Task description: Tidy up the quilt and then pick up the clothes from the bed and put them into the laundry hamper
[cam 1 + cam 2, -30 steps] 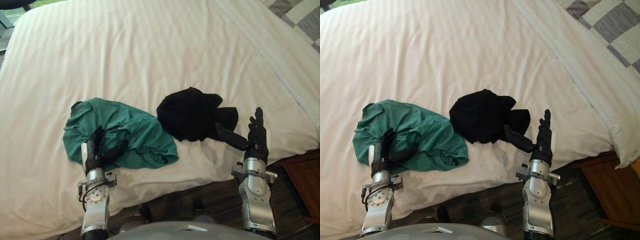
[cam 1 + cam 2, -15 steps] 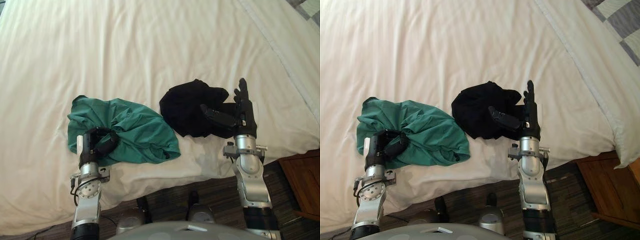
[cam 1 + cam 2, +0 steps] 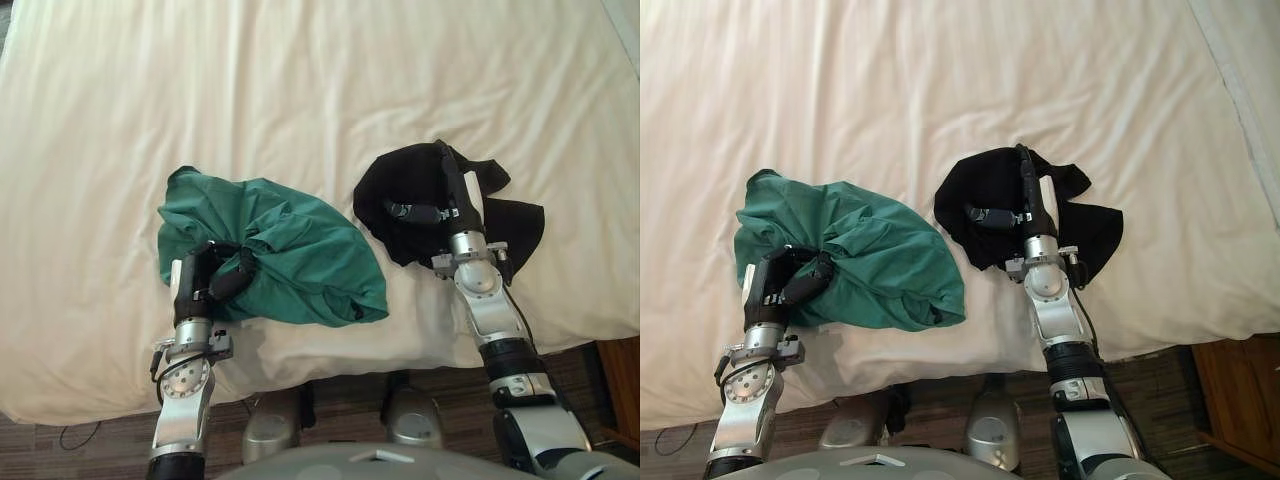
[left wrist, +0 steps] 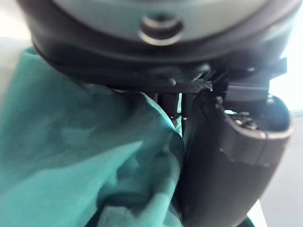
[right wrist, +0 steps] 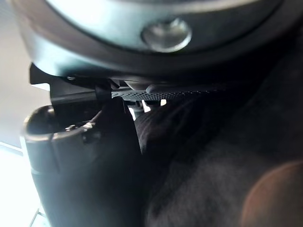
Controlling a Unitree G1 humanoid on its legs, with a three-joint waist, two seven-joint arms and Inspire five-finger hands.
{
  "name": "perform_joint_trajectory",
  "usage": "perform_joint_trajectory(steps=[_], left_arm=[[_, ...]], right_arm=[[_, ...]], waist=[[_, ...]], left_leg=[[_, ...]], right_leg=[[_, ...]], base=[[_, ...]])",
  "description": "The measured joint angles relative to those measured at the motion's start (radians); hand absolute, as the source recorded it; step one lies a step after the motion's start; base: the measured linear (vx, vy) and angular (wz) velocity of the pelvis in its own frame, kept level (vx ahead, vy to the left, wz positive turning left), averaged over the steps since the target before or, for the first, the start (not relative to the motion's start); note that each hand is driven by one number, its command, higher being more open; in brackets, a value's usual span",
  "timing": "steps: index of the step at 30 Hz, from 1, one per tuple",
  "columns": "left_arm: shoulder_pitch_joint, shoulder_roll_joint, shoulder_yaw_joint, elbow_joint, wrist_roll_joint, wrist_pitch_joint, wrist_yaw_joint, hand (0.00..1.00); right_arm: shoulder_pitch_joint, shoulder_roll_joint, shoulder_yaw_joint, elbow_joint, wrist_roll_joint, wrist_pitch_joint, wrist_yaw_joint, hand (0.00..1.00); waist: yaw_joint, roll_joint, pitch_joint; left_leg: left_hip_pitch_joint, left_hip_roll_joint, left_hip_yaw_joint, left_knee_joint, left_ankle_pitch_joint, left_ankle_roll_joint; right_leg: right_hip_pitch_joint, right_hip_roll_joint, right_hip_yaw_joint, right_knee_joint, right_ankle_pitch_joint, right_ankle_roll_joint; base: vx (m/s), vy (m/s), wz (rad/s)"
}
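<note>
Left hand sits low at the bed's near edge, fingers curled into the green garment. Right hand stands edge-on, fingers straight, thumb spread, on the black garment.

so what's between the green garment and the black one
only a narrow bare strip of white quilt separates the green garment from the black garment, seen in both eye views

The left hand hides part of the green garment, the right hand part of the black garment, and the bed runs off 3 edges.
</note>
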Motion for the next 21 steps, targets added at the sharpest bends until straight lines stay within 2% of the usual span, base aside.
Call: perform_joint_trajectory(steps=[1,2,3,5,10,11,12,13,14,15,16,17,20,21], left_arm=[[-0.006,0.017,0.0,0.007,-0.003,-0.001,0.0,0.0],[-0.013,0.014,0.0,0.017,-0.003,-0.003,0.0,0.0],[-0.012,0.008,0.001,0.019,-0.003,-0.002,0.006,0.0],[-0.014,0.009,0.0,0.041,-0.004,-0.005,0.014,0.0],[-0.03,0.024,-0.031,0.072,-0.003,-0.008,0.017,0.0],[-0.029,0.034,-0.049,0.077,-0.003,-0.009,0.017,0.0],[-0.029,0.05,-0.069,0.073,-0.003,-0.011,0.016,0.0],[-0.029,0.052,-0.075,0.072,-0.003,-0.011,0.015,0.0],[-0.03,0.05,-0.081,0.075,-0.003,-0.011,0.015,0.0],[-0.031,0.049,-0.082,0.078,-0.008,-0.011,0.014,0.0],[-0.031,0.05,-0.082,0.087,-0.034,-0.012,0.012,0.0],[-0.032,0.045,-0.083,0.089,-0.053,-0.021,0.009,0.0],[-0.032,0.006,-0.084,0.063,-0.148,-0.022,-0.008,0.0],[-0.03,-0.027,-0.087,0.05,-0.233,-0.021,-0.013,0.0]], right_arm=[[0.0,-0.001,-0.013,0.0,0.001,-0.004,-0.007,0.0],[-0.004,-0.007,-0.026,0.001,0.001,-0.007,-0.007,0.0],[-0.017,-0.015,-0.034,0.012,0.001,-0.008,-0.007,0.0],[-0.017,-0.015,-0.034,0.019,0.001,-0.008,-0.007,0.0],[0.039,-0.005,-0.054,0.018,0.002,-0.008,-0.006,0.0],[0.078,0.01,-0.053,0.008,0.002,-0.007,-0.006,0.0],[0.151,0.032,-0.054,-0.034,0.003,-0.004,-0.004,0.0],[0.181,0.042,-0.053,-0.053,0.002,-0.002,-0.003,0.0],[0.229,0.055,-0.052,-0.069,0.002,0.002,0.002,0.0],[0.263,0.072,-0.05,-0.083,0.007,0.002,0.009,0.0],[0.326,0.112,-0.048,-0.118,0.018,0.003,0.018,0.0],[0.38,0.139,-0.041,-0.142,0.047,0.004,0.018,0.0],[0.442,0.14,-0.033,-0.216,0.137,0.009,0.017,0.0],[0.489,0.129,-0.035,-0.253,0.184,0.008,0.015,0.0]], waist=[[-0.004,-0.017,0.005],[-0.013,0.003,0.012],[-0.003,0.015,0.014],[0.0,0.021,0.009],[0.004,0.015,-0.012],[0.01,-0.001,-0.027],[0.021,-0.025,-0.036],[0.021,-0.033,-0.04],[0.017,-0.044,-0.046],[0.013,-0.045,-0.049],[-0.002,-0.08,-0.067],[-0.003,-0.102,-0.083],[0.001,-0.099,-0.086],[0.001,-0.096,-0.085]], left_leg=[[0.0,-0.018,-0.002,0.005,-0.004,-0.006],[0.0,-0.007,-0.008,0.006,-0.01,-0.015],[0.004,0.007,-0.001,0.007,-0.011,-0.018],[0.008,0.021,0.004,0.005,-0.009,-0.023],[0.025,0.019,0.003,-0.022,-0.004,-0.031],[0.023,0.015,0.0,-0.022,-0.002,-0.035],[0.024,0.002,-0.017,-0.016,0.001,-0.037],[0.026,0.003,-0.03,-0.011,0.004,-0.037],[0.027,0.011,-0.058,0.0,0.009,-0.034],[0.022,0.021,-0.082,0.006,0.009,-0.034],[0.018,0.012,-0.124,0.006,0.01,-0.035],[0.007,0.002,-0.157,0.004,0.009,-0.037],[-0.035,0.008,-0.209,0.005,0.028,-0.054],[-0.052,0.008,-0.17,0.005,0.047,-0.053]], right_leg=[[0.003,-0.004,0.009,-0.079,0.098,0.0],[0.02,0.002,0.0,-0.08,0.102,0.007],[0.018,0.017,-0.002,-0.072,0.101,0.002],[0.021,0.031,-0.003,-0.071,0.098,-0.002],[0.035,0.032,-0.021,-0.064,0.092,-0.009],[0.014,0.028,-0.015,-0.008,0.056,-0.017],[-0.032,0.017,0.058,0.129,-0.018,-0.063],[-0.059,0.017,0.098,0.196,-0.037,-0.09],[-0.107,0.027,0.172,0.296,-0.078,-0.104],[-0.115,0.049,0.235,0.319,-0.099,-0.104],[-0.089,0.077,0.308,0.281,-0.117,-0.108],[-0.046,0.068,0.305,0.239,-0.133,-0.078],[-0.005,0.062,0.201,0.175,-0.136,-0.069],[0.026,0.053,0.132,0.154,-0.137,-0.068]], base=[[0.04,-0.14,0.39],[0.05,-0.152,0.29],[0.03,-0.103,0.08],[-0.03,-0.087,-0.04],[-0.03,-0.015,0.12],[0.0,0.036,0.36],[0.03,0.035,0.45],[0.05,0.018,0.58],[0.04,-0.024,0.58],[0.02,-0.113,1.06],[0.03,-0.165,1.24],[0.06,-0.159,1.13],[0.01,-0.124,0.89],[-0.01,-0.068,0.96]])
